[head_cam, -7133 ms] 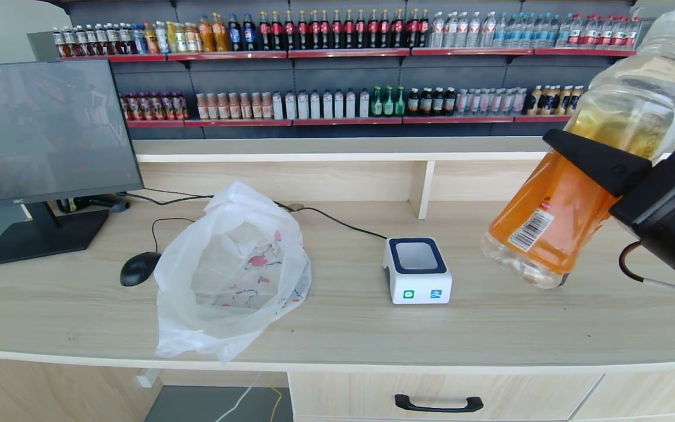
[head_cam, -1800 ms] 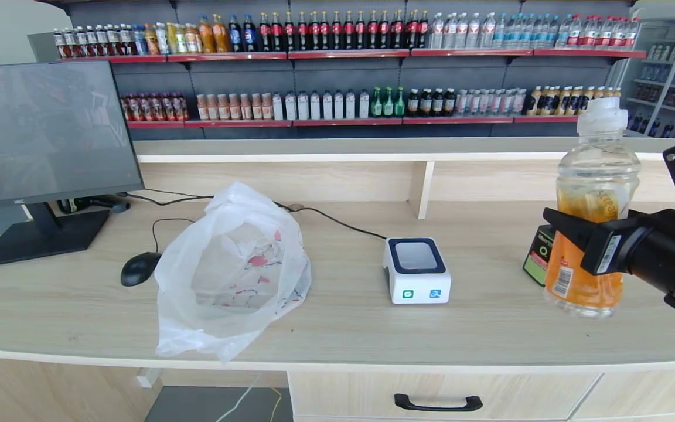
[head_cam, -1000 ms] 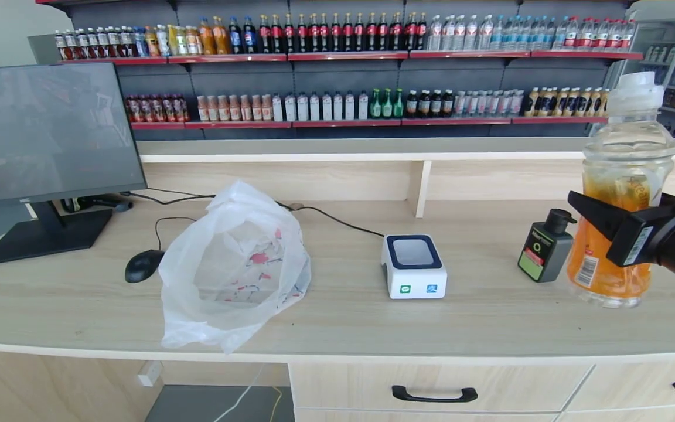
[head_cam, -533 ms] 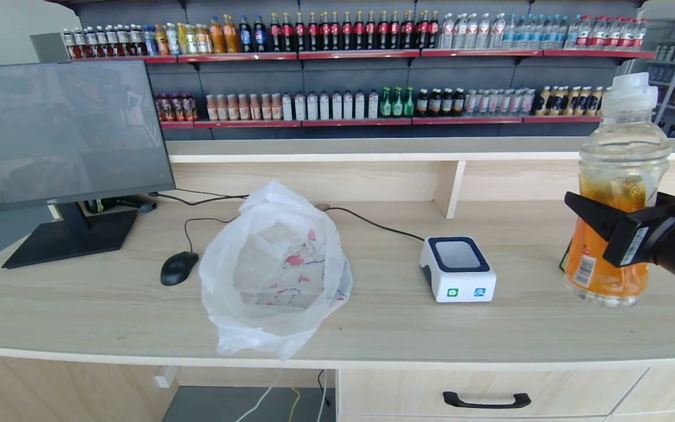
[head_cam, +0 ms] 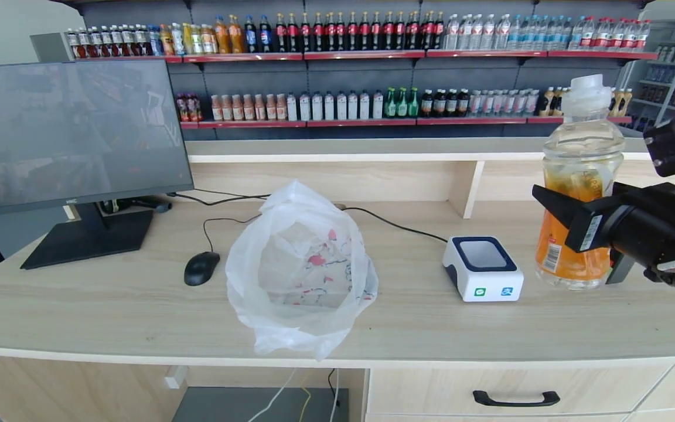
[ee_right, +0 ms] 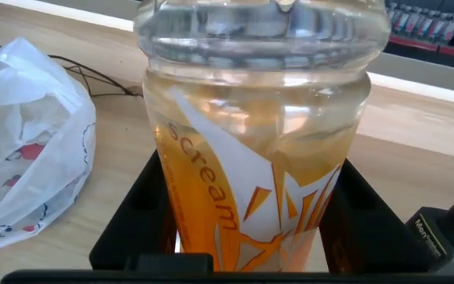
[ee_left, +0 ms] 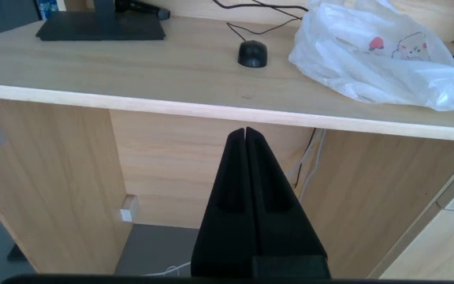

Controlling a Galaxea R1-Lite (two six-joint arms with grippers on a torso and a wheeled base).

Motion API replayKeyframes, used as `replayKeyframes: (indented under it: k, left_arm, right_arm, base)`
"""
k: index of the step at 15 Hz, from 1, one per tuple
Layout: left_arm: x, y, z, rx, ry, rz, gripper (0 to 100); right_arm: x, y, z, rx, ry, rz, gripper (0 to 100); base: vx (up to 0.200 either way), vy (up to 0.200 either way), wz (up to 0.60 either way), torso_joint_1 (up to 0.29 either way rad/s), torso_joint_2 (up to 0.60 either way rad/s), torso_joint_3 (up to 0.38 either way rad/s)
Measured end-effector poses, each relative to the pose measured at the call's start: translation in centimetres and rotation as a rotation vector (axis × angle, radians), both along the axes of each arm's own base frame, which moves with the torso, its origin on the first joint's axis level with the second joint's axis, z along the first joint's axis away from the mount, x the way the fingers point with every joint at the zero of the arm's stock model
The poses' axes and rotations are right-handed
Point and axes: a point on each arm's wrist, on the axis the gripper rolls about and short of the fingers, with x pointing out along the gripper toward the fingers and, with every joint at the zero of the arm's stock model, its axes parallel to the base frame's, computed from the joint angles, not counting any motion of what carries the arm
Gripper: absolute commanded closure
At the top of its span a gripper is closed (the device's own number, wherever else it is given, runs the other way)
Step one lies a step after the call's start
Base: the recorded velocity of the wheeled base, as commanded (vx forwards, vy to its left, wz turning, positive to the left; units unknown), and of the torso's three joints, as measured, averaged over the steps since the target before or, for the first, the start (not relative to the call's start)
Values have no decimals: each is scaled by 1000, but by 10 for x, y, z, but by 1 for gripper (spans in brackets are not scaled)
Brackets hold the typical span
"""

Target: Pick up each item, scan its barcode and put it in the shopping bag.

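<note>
Orange drink bottle [head_cam: 575, 261], clear plastic, white cap, upright at right of head frame. Clamped at mid-body by right gripper [head_cam: 560, 205]: one black finger across the near face, the other behind. Checked in right wrist view: fingers [ee_right: 132, 225] pressed against both sides of the label. Lower part orange, upper part clear. Barcode on label turned toward lower left of frame. Stands just right of scanner [head_cam: 482, 268], apart from it, not over its window. Cannot tell whether base touches counter [head_cam: 109, 316]

Scanner: white box, dark-blue-rimmed window facing up, right of centre on counter. Black cable [head_cam: 396, 225] runs from it up-left behind the bag

Shopping bag [head_cam: 302, 275]: translucent white plastic, pink flower print, low centre of frame, mouth open toward camera. Lies left of scanner, well apart from bottle; lower edge reaches counter's front edge

Left gripper [ee_left: 247, 138]: fingers pressed flat together, gripping nothing, below counter top, facing the wooden front panel

Rest: black mouse [head_cam: 201, 268] just left of bag; monitor [head_cam: 68, 129], dark screen, upper left; dark pump-top container [ee_right: 444, 233] on counter near bottle; shelves of drinks [head_cam: 372, 55] across top of frame; drawer handle [head_cam: 516, 400] at lower right
</note>
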Motion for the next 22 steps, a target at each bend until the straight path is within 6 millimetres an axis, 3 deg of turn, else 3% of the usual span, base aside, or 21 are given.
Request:
replayKeyframes:
  k: [6, 8, 10, 16, 22]
  left_arm:
    - [0, 0, 0, -4, 0, 0, 100]
    - [0, 0, 0, -3, 0, 0, 100]
    - [0, 0, 0, -3, 0, 0, 100]
    - [0, 0, 0, -4, 0, 0, 100]
    - [0, 0, 0, -5, 0, 0, 100]
  right_arm:
    - [31, 3, -2, -167, -25, 37, 100]
    - [39, 4, -1, -199, -36, 46, 100]
    - [43, 4, -1, -200, -36, 46, 100]
    - [46, 5, -4, -229, -33, 63, 100]
    - [52, 10, 8, -457, -153, 170, 100]
  base:
    - [0, 0, 0, 0, 0, 0]
    - [200, 0, 0, 10, 0, 2]
    - [200, 0, 0, -15, -5, 2]
    - [0, 0, 0, 0, 0, 0]
    - [0, 0, 0, 0, 0, 0]
